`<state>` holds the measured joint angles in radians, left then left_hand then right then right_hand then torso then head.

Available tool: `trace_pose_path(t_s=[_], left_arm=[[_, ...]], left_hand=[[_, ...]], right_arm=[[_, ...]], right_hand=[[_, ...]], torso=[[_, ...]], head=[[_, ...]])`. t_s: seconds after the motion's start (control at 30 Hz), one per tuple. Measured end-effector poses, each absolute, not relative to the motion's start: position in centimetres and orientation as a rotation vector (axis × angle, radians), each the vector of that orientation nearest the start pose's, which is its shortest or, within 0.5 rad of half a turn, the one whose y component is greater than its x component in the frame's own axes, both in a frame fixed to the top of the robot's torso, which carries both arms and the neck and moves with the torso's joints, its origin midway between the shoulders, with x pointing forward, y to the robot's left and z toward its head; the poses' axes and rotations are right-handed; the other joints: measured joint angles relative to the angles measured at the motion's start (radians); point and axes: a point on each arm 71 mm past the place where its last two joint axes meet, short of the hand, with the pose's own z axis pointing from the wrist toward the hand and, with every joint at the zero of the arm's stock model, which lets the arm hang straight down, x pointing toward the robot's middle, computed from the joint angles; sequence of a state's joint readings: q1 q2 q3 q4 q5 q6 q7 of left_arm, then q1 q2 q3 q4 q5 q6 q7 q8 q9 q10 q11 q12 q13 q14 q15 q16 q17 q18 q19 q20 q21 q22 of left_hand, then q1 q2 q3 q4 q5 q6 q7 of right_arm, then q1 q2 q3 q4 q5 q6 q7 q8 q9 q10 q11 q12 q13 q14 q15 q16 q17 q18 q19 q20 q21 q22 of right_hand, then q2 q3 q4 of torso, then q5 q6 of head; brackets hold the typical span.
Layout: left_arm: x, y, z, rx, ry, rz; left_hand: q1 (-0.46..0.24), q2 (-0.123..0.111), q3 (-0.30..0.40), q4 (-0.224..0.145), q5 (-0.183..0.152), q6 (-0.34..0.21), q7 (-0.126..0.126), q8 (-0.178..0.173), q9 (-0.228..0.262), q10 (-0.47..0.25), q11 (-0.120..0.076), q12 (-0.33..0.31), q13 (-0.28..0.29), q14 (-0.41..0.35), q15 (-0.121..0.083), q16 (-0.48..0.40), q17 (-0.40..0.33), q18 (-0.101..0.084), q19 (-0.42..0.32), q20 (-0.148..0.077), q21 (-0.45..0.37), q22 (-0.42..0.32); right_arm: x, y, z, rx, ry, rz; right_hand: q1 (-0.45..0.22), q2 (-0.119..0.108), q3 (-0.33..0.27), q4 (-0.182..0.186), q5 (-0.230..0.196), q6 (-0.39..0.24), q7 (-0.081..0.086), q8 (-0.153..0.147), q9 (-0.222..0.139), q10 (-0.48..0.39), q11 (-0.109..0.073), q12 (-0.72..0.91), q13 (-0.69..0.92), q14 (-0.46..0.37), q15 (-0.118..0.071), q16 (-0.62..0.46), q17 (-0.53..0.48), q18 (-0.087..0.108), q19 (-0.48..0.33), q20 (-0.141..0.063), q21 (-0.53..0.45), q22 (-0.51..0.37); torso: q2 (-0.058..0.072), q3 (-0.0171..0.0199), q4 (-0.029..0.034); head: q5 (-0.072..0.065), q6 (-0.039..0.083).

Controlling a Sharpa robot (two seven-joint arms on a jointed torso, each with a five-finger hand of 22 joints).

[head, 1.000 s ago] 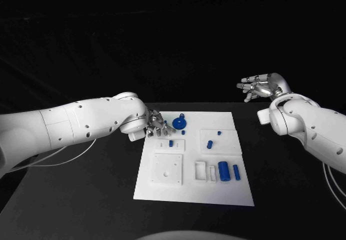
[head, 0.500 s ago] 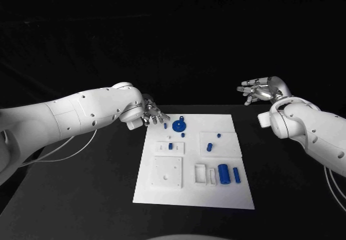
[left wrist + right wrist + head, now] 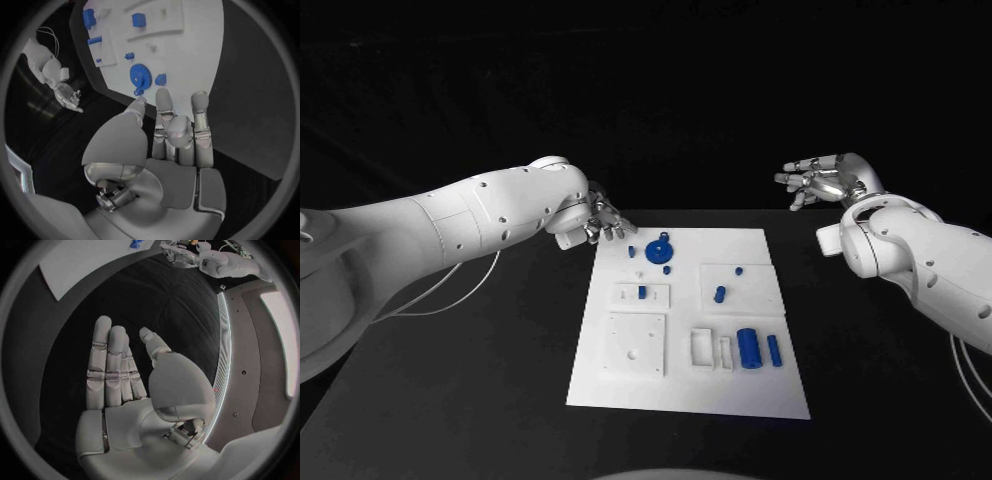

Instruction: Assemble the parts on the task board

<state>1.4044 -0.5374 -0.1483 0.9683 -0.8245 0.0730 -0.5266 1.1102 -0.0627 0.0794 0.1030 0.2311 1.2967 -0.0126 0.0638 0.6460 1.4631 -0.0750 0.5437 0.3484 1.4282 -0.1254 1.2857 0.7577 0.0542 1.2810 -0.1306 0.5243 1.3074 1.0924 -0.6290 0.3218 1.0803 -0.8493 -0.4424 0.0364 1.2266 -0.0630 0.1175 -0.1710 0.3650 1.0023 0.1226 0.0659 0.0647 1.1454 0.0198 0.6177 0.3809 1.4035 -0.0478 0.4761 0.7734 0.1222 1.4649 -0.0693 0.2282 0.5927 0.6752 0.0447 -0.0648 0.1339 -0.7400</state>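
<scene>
Hands first: we see the left hand hovering just off the far left corner of the task board, fingers apart and holding nothing; in the left wrist view that hand has its fingers extended toward a blue gear without touching it. We find the right hand raised well apart from the board, beyond its far right side, fingers loosely spread and empty; the right wrist view shows the same hand with its fingers straight and side by side, the thumb apart.

On the black worktop the white board lies between the two arms. The gear sits near its far edge, with small blue pegs closer to the middle. Nearer us, a blue cylinder lies beside a slimmer blue bar, touching or not we cannot tell. A white square plate sits at the board's near left.
</scene>
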Motion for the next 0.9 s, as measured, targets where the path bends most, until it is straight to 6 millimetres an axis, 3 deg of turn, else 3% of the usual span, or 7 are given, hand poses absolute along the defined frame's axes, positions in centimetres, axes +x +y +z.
trace_pose_path(t_s=[0.47, 0.6, 0.9], left_arm=[[59.6, 23.2, -17.8, -0.525, 2.204, -0.264], [59.7, 23.2, -18.2, -0.527, 2.214, -0.262], [59.7, 23.4, -18.5, -0.532, 2.226, -0.267]], left_hand=[[0.0, 0.0, -0.004, 0.007, -0.002, -0.001, -0.001, 0.0, -0.011, 0.004, 0.004, -0.018, 0.045, -0.001, -0.001, 0.0, 0.001, 0.0, 0.0, 0.0, -0.004, 0.0], [-0.011, -0.011, 0.006, 0.029, -0.006, -0.009, 0.002, 0.0, -0.013, 0.004, 0.004, -0.036, 0.061, -0.008, -0.001, -0.005, -0.009, 0.0, 0.0, 0.0, -0.006, 0.001], [-0.008, -0.019, 0.011, 0.042, -0.006, -0.021, 0.007, 0.0, -0.033, 0.004, 0.004, -0.075, 0.148, -0.008, -0.001, -0.005, -0.006, 0.0, 0.006, -0.006, -0.006, 0.001]], right_arm=[[57.7, -25.3, -15.3, 0.736, 1.352, 0.894], [57.7, -25.3, -15.3, 0.735, 1.352, 0.894], [57.7, -25.3, -15.3, 0.734, 1.352, 0.894]], right_hand=[[0.0, 0.0, 0.0, 0.0, 0.005, 0.0, 0.0, 0.0, 0.0, 0.0, 0.0, 0.0, -0.001, 0.0, 0.0, 0.0, 0.0, 0.0, 0.0, 0.0, 0.0, 0.0], [0.0, 0.0, 0.0, 0.0, 0.005, 0.0, 0.0, 0.0, 0.0, 0.0, 0.0, 0.0, -0.001, 0.0, 0.0, 0.0, 0.0, 0.0, 0.0, 0.0, 0.0, 0.0], [0.0, 0.0, 0.0, 0.0, 0.005, 0.0, 0.0, 0.0, 0.0, 0.0, 0.0, 0.0, -0.001, 0.0, 0.0, 0.0, -0.001, 0.0, 0.0, 0.0, 0.0, 0.0]], torso=[[0.0, 0.0001, 0.0009], [0.0, 0.0001, 0.0001], [-0.001, 0.0007, 0.0006]], head=[[0.0, -0.003], [-0.002, -0.006], [-0.004, -0.008]])
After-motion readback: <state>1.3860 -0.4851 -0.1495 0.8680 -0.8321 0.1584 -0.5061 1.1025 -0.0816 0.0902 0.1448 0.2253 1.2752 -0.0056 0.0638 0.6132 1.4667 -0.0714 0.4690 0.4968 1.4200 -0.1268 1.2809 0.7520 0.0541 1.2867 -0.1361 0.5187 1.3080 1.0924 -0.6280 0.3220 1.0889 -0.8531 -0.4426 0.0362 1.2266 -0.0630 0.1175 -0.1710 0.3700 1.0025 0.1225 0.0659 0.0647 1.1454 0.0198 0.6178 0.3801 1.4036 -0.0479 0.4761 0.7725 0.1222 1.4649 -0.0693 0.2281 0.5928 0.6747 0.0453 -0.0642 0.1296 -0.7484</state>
